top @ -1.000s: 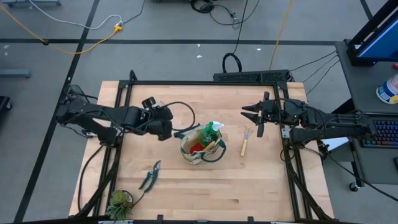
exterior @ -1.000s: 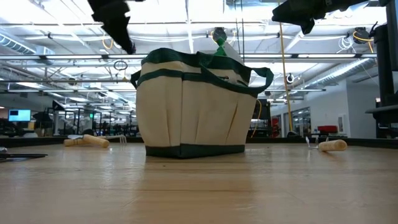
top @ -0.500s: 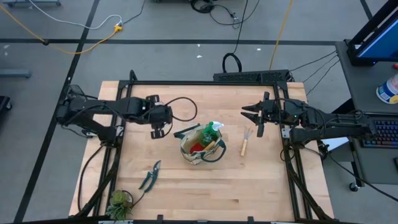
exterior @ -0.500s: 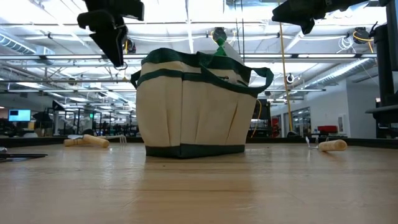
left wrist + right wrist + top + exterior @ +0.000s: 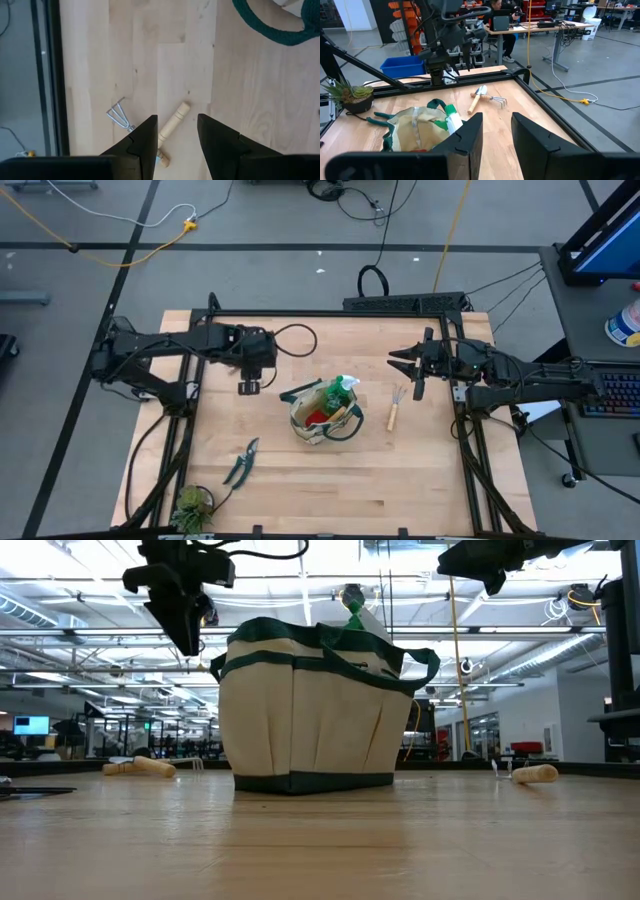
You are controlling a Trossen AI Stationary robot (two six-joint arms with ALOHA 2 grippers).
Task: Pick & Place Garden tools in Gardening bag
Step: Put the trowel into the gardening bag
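The beige gardening bag stands mid-table. A green spray bottle, a red glove and a wooden handle stick out of its top. My left gripper hovers open, pointing down, left of the bag. Below it a wooden-handled tool with metal prongs lies flat on the table, untouched. A small rake lies right of the bag. Dark-handled shears lie near the front left. My right gripper waits open, held level, high at the right.
A small potted plant sits at the front left corner. A black frame runs around the table's edges. Bare wood lies in front of the bag. In the right wrist view a person sits at a desk beyond the table.
My left gripper has sunk slightly, still left of the bag, and rolled about its own axis, staying high and open. The bag, the tools and my right arm have kept still.
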